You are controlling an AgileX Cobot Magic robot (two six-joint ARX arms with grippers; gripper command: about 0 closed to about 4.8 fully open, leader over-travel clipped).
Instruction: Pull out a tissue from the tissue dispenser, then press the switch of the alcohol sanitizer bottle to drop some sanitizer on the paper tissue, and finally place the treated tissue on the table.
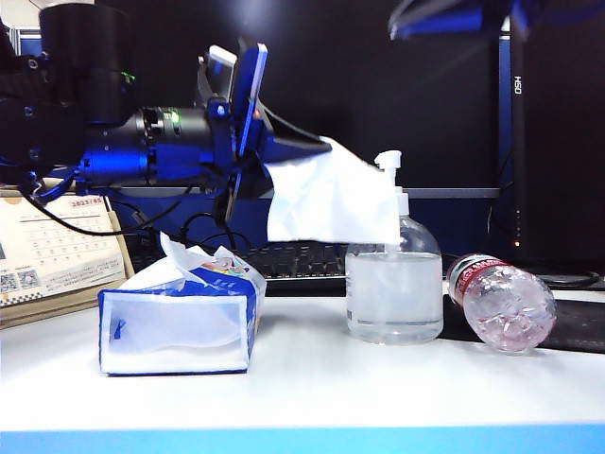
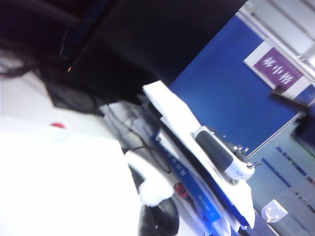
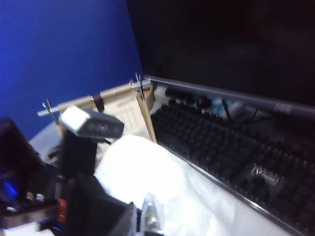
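Observation:
My left gripper reaches in level from the left and is shut on the white tissue. The sheet hangs free in the air. Its far edge lies just beside the white pump switch of the alcohol sanitizer bottle. The tissue fills much of the left wrist view and shows in the right wrist view. The blue-and-white tissue dispenser lies on the white table at the left, a sheet poking from its top. My right gripper is a blurred blue shape high above the pump; its jaws are unclear.
A water bottle with a red label lies on its side right of the sanitizer. A desk calendar stands at the far left. A black keyboard and a dark monitor are behind. The table's blue rim runs along the front.

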